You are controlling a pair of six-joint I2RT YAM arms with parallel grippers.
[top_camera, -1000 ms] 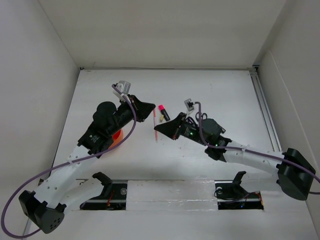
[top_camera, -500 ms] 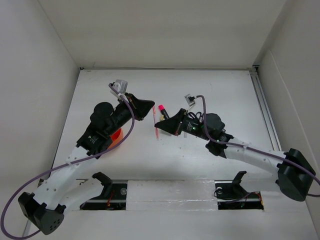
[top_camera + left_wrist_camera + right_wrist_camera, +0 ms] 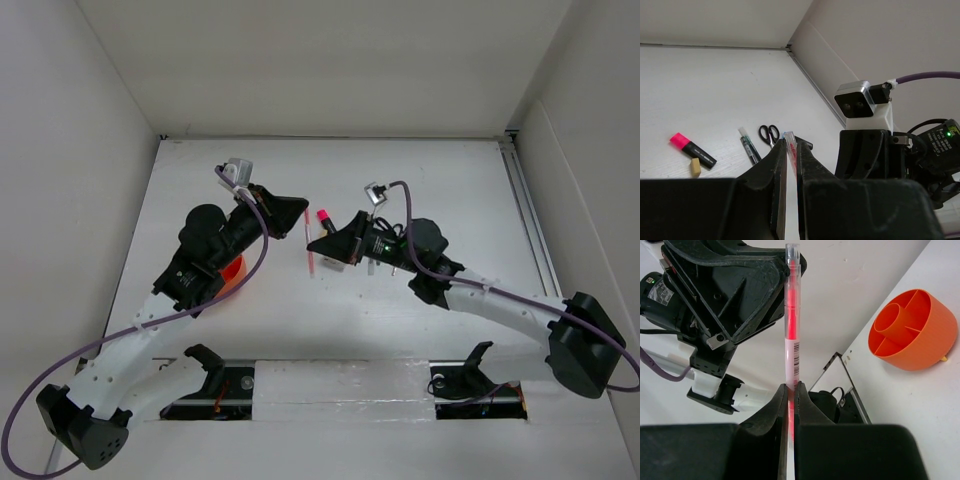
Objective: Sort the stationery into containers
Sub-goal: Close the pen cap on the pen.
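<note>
Plastic, light and slippery, the thin pink pen point(image 3: 791, 330) stands clamped near its middle in the right end effector point(image 3: 790, 386); mid-barrel seems safer.

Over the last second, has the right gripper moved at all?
Yes. In the top view the right gripper has shifted toward the far edge of the table, closer to the pink-capped highlighter, which stayed put.

Thin pink pen point(image 3: 791, 315) is up off the table, pinched near its middle by the right gripper point(image 3: 791, 388). Pink-capped highlighter point(image 3: 692, 149) lies flat, eraser point(image 3: 695, 167) just beside it. Dark pen point(image 3: 748, 148) and scissors point(image 3: 769, 133) lie close together. Orange divided cup point(image 3: 912, 330) stands upright.
</note>
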